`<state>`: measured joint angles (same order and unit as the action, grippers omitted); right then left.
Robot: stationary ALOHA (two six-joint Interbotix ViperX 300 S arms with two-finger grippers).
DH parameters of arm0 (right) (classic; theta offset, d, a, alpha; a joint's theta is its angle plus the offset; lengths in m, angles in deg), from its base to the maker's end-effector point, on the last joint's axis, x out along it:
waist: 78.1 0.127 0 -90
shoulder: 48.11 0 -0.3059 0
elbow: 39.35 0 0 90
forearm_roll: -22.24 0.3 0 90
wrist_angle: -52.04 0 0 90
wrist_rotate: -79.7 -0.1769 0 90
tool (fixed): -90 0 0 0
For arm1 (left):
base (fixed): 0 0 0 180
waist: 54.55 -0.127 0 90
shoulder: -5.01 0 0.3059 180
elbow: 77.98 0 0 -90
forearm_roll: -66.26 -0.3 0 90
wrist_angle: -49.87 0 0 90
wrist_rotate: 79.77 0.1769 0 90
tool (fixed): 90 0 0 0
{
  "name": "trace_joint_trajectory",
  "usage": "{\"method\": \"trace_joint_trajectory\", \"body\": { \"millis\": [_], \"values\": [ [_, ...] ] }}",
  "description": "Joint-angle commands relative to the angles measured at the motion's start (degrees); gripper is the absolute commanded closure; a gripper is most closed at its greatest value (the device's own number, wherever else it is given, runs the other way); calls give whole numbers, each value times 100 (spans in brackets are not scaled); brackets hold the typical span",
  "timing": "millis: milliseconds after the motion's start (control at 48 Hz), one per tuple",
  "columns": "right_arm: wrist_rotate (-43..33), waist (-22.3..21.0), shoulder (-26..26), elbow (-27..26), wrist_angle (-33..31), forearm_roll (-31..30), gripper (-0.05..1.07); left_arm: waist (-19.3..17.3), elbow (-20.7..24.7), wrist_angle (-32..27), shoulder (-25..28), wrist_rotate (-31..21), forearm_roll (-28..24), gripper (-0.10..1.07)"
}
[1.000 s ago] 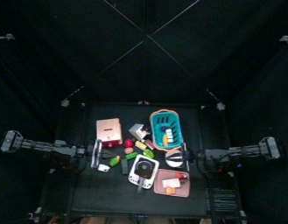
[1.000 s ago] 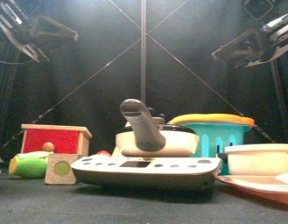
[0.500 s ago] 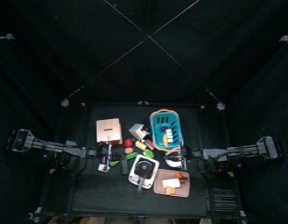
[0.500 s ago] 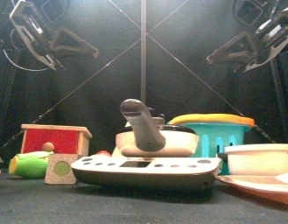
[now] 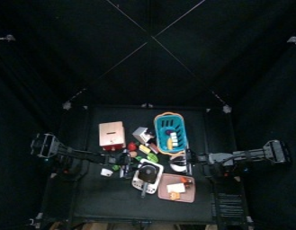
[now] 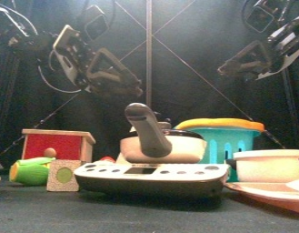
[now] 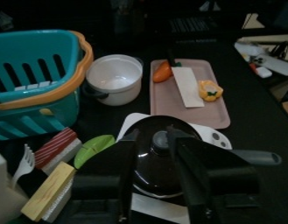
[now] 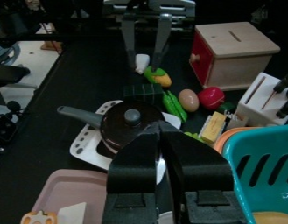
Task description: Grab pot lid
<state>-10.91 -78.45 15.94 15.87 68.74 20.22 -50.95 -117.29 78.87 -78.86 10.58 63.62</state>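
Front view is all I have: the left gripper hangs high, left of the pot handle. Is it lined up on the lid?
Observer: The left wrist view says yes. The pot lid lies straight ahead between the open jaws of the left gripper, and they are not touching it.
Operator: Does the lid have a knob?
Observer: Yes, a round knob at its centre.
Operator: Right arm?
Observer: The right gripper is shut and empty, and its camera looks at the same lid from the opposite side.

Teal basket (image 7: pixel 38 74), pink tray (image 7: pixel 193 92), red box (image 8: pixel 234 54)
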Motion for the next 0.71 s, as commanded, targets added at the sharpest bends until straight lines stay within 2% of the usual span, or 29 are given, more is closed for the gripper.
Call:
{"method": "trace_joint_trajectory", "body": {
  "millis": [0, 146, 333, 521, 688],
  "values": [
    [0, -18, 35, -62, 26, 18, 101, -9, 352, 44, 334, 9, -88, 18],
    [-9, -18, 105, -44, 18, 18, 101, 9, 624, 0, 729, 9, -264, 13],
    [-70, 18, 193, -53, 18, 105, 101, 9, 677, -18, 835, -9, -264, 13],
    [-176, 44, 659, -281, 62, 281, 101, -18, 404, -53, 589, -9, -193, 13],
    [-167, 105, 1424, -729, 114, 334, 97, -62, 79, -62, 88, -9, -141, 13]
  ]
}}
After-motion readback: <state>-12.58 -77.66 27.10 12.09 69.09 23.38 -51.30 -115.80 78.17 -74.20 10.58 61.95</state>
